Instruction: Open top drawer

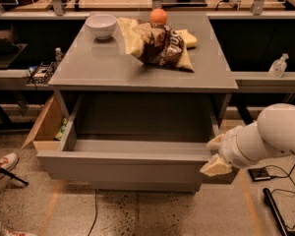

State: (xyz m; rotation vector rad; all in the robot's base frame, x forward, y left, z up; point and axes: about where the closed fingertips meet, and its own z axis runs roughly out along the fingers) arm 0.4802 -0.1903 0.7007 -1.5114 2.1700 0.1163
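We see the drawer (123, 167) pulled well out from under the front edge of the counter (103, 70). Its flat front panel stands forward of that edge, and its grey box lies in plain view from above. Of its inside we see only the grey floor and walls.

The gripper (215, 155) is below the counter's front right corner, at the right end of the drawer's front panel. One cream finger (215, 142) sits behind the panel's top rim and the other lies in front of it, and the jaws are opening to release the panel. The white arm (270, 136) reaches in from the right.

On the counter, a white bowl (102, 25) stands near the back left corner; we see its white outer side and some of its inside. An orange (158, 16) sits at the back edge, near the middle. A crumpled brown chip bag (160, 45) lies just in front of the orange. A yellow pad (188, 37) touches the bag on the side of the right edge.

Below the left edge, an open cardboard box (45, 127) stands on the floor against the drawer's left wall. Something green (62, 130) lies inside it; we cannot tell what. A clear bottle (278, 66) stands on a ledge beyond the right edge.
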